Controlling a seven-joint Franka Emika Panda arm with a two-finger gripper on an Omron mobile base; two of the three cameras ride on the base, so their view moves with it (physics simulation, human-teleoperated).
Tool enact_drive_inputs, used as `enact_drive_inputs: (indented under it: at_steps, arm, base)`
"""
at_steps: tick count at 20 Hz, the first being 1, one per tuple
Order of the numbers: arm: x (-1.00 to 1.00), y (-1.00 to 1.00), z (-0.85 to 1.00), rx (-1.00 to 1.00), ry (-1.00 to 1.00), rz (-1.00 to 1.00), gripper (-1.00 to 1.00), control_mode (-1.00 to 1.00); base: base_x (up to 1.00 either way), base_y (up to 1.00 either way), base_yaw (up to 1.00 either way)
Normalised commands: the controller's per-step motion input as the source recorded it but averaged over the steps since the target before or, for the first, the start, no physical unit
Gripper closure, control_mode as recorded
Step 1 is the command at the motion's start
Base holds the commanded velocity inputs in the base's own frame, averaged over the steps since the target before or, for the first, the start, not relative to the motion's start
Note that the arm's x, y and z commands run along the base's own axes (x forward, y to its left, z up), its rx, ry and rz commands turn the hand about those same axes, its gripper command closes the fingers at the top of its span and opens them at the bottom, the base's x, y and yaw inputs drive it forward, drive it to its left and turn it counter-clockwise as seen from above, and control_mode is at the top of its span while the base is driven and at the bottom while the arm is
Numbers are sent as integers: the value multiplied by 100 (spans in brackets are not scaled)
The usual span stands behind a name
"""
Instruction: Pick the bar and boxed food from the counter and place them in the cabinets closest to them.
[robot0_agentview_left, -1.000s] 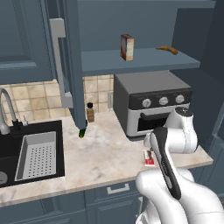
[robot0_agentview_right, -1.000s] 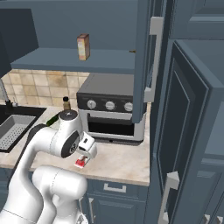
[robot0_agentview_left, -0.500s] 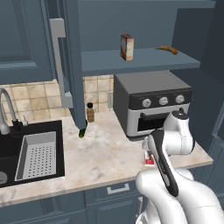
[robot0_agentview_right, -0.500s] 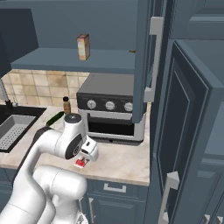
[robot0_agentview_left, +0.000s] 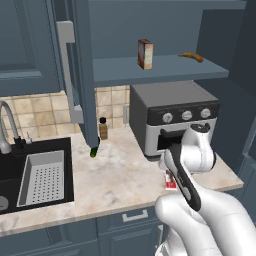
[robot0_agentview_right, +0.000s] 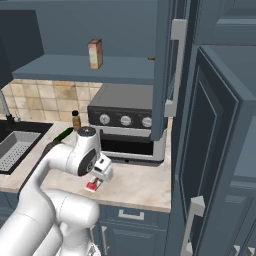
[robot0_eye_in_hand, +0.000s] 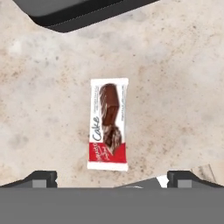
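Shifted a touch since a second ago: white arm's wrist swung further in over the flat red-and-white wrapped bar (robot0_eye_in_hand: 108, 124), hand now pointing straight down at it. Bar itself hasn't budged.

Lying flat on the beige marbled stone counter (robot0_agentview_left: 115, 175), just in front of the grey toaster oven (robot0_agentview_left: 172, 115), whose dark edge sits at 12 o'clock in the hand view. Long axis running 12 to 6 there, red end at 6. Peeking out at the arm's 9 o'clock in the left base view (robot0_agentview_left: 170, 180), and right under the hand in the right base view (robot0_agentview_right: 92, 185).

Two-finger gripper (robot0_eye_in_hand: 112, 177) spread wide, holding nothing, dark fingertips (robot0_eye_in_hand: 39, 177) sitting at 7 and 5 with the bar lined up between them.

So, for the pick: looks nicely squared up already, closing across the short width. Probably best to nudge toward 12 so the fingers straddle the middle rather than the red end, then drop straight down until nearly scraping stone, since that thin wrapper gives little to grab. Close gently.

Tan-brown upright carton (robot0_agentview_left: 145, 54) already up on the blue-grey open cabinet shelf (robot0_agentview_left: 160, 70).
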Motion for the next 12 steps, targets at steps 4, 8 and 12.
enact_drive_inputs:
  at_steps: [4,8,12]
  arm:
    - [2,25,-39,-4,0,-2,-100,-100]
    - [0,2,-15,-2,-1,-1,-100,-100]
    - [2,0,-3,0,-1,0,-100,-100]
  base:
    - [0,0,0]
    - [0,0,0]
    - [0,0,0]
